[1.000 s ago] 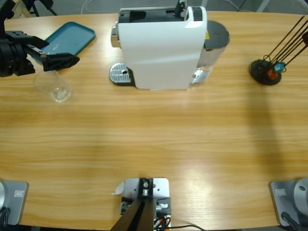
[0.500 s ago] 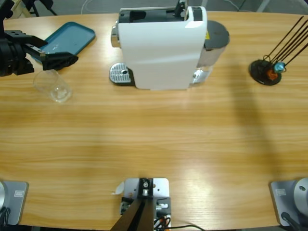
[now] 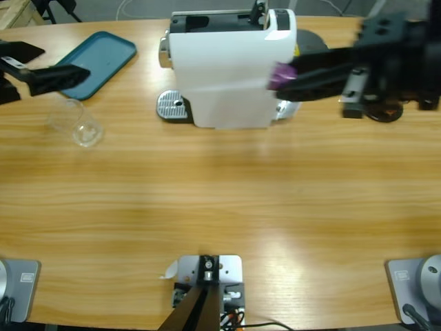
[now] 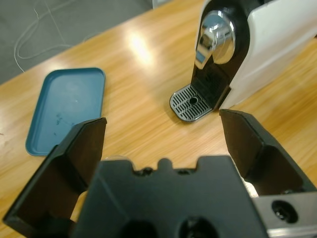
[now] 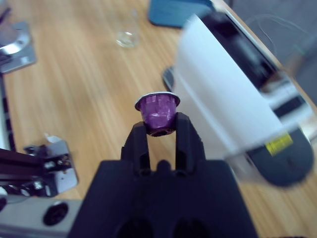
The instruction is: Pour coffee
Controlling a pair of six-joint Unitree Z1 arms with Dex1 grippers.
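left claw (image 4: pixel 161 134) gaping, empty | right claw (image 5: pixel 161 130) clamps purple capsule (image 5: pixel 158 112) (beside white machine (image 3: pixel 231 69))

Coffee machine (image 3: pixel 227 69): white body, black top, is standing upright at the far side of the table, its round silver drip grate (image 3: pixel 172 107) lying at its base.

Capsule (image 5: pixel 158 111): small, purple, white-rimmed. I am pinching it in my right gripper (image 5: pixel 159 128), rim outward, just beside the machine's body.

Glass (image 3: pixel 76 123): clear, is standing well apart from the grate.
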